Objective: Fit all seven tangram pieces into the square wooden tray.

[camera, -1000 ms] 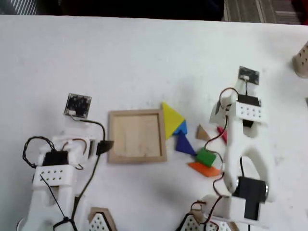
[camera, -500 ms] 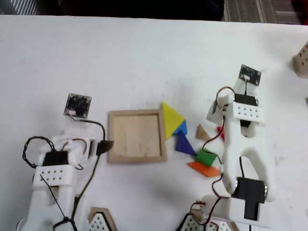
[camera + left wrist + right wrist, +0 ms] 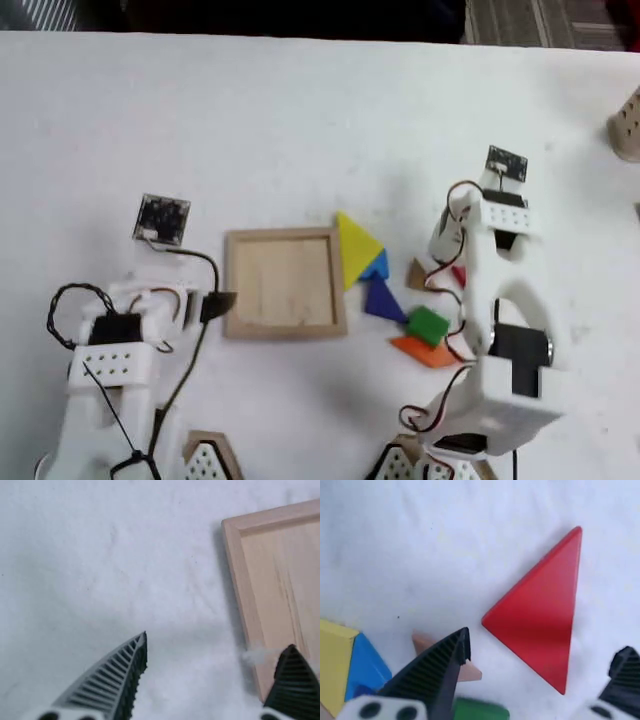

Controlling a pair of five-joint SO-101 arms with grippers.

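Note:
The square wooden tray point(image 3: 285, 283) lies bare left of centre; its corner point(image 3: 280, 580) shows in the left wrist view. My left gripper point(image 3: 216, 642) is open just beside that corner, one finger point(image 3: 216, 304) at the tray's left edge. Right of the tray lie a yellow triangle point(image 3: 357, 248), light blue piece point(image 3: 376, 266), dark blue triangle point(image 3: 383, 298), tan piece point(image 3: 417, 274), green block point(image 3: 428, 325) and orange piece point(image 3: 425, 350). My right gripper point(image 3: 545, 641) hangs open above the red triangle point(image 3: 540, 620), one finger on either side. The right arm point(image 3: 492, 215) hides most of that triangle from above.
A cylinder with holes point(image 3: 627, 125) stands at the table's far right edge. Wooden-edged arm bases point(image 3: 210, 455) sit at the front. White table point(image 3: 300, 130) stretches free beyond the tray and pieces.
The right arm has shifted and lowered its head over the red triangle, covering more of it. The left arm and all pieces have stayed put.

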